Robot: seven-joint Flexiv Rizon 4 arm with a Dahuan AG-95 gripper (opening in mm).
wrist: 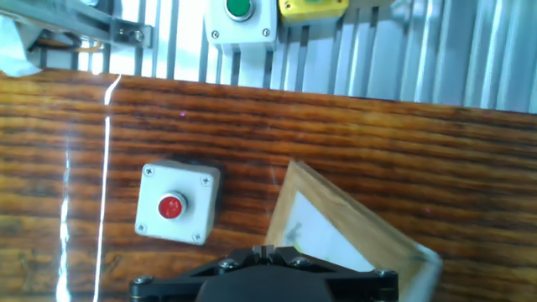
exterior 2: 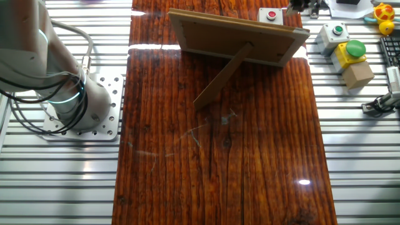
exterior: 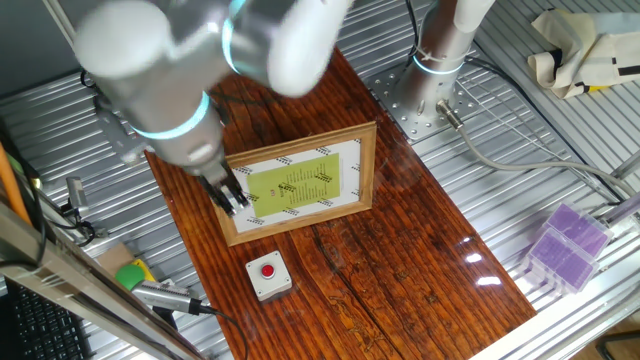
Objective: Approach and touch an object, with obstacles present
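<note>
The small light-grey box with a red push button (exterior: pixel 268 272) sits on the wooden board in front of the picture frame. It also shows in the hand view (wrist: pixel 174 204) and, past the frame, in the other fixed view (exterior 2: pixel 270 15). The wooden picture frame (exterior: pixel 300 182) stands propped up, with a white mat and a yellow-green sheet. Its back shows in the other fixed view (exterior 2: pixel 237 37), and a corner in the hand view (wrist: pixel 336 226). My gripper (exterior: pixel 236 203) hangs over the frame's left end, above and behind the box. Its jaws are shut and empty (wrist: pixel 264 248).
A grey box with a green button (wrist: pixel 240 17) and a green-and-yellow block (exterior 2: pixel 351 53) lie off the board on the metal slats, beside a plain wooden block (exterior 2: pixel 358 75). The robot base (exterior 2: pixel 69 100) stands at the board's far side. Purple boxes (exterior: pixel 566 245) sit to the right.
</note>
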